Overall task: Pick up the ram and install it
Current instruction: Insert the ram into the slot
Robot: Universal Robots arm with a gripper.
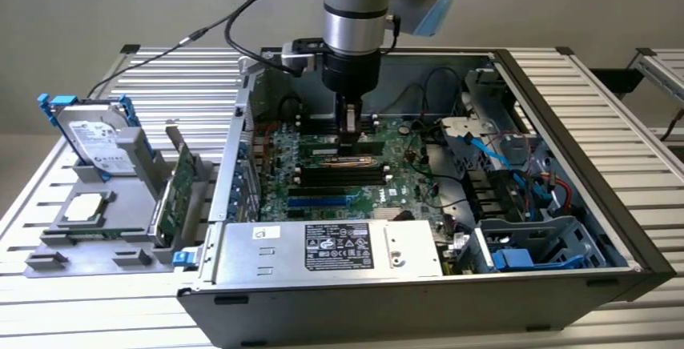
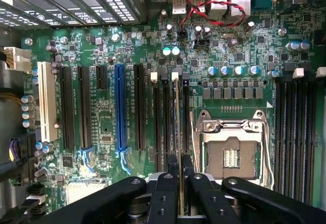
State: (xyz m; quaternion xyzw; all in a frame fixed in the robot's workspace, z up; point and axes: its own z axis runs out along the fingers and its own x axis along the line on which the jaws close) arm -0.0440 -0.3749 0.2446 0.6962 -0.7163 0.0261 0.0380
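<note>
Exterior view first: the gripper (image 1: 351,131) sits deep inside the computer case (image 1: 406,321), low over the motherboard (image 1: 320,193), just beside the processor socket (image 1: 355,159). Now the wrist view: the fingers (image 2: 165,193) are clamped on the ram (image 2: 178,117), which stands on edge along the memory slots (image 2: 165,122) just beside the socket. We judge the pickup done. Whether the ram is seated, we cannot tell.

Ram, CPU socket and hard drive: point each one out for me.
ram (image 2: 178,122), wrist view, its thin edge
CPU socket (image 2: 230,159), wrist view, its middle
hard drive (image 1: 94,137), exterior view, its label
</note>
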